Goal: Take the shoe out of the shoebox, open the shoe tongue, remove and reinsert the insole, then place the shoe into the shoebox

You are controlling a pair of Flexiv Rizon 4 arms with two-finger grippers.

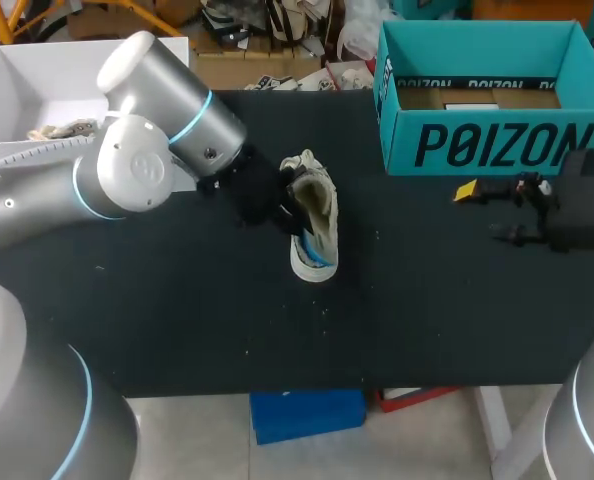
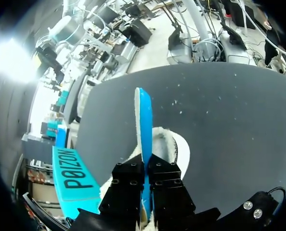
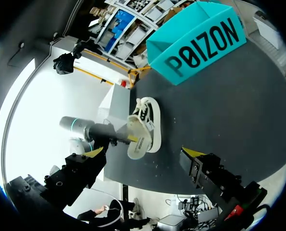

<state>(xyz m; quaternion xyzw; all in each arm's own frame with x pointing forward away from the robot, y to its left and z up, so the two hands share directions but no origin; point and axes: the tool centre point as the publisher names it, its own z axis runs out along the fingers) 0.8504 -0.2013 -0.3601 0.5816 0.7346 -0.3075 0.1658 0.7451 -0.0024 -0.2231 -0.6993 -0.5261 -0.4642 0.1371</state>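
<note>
A cream sneaker (image 1: 315, 222) stands upright in the middle of the black table (image 1: 177, 320). My left gripper (image 1: 293, 214) is at the shoe's opening. In the left wrist view its black fingers (image 2: 128, 185) are shut on the thin blue insole (image 2: 143, 120), which stands on edge, part way out of the shoe (image 2: 177, 144). The teal shoebox (image 1: 477, 110) stands open at the back right. It also shows in the wrist views as the shoebox (image 2: 71, 180) and the shoebox (image 3: 196, 41). My right gripper (image 1: 483, 212) hovers open in front of the box, and its wrist view looks across at the shoe (image 3: 145, 126).
A white bin (image 1: 37, 80) with some cloth-like items sits at the back left, behind my left arm (image 1: 147, 150). The table's front edge (image 1: 307, 388) runs below the shoe. Bare tabletop lies between the shoe and my right gripper.
</note>
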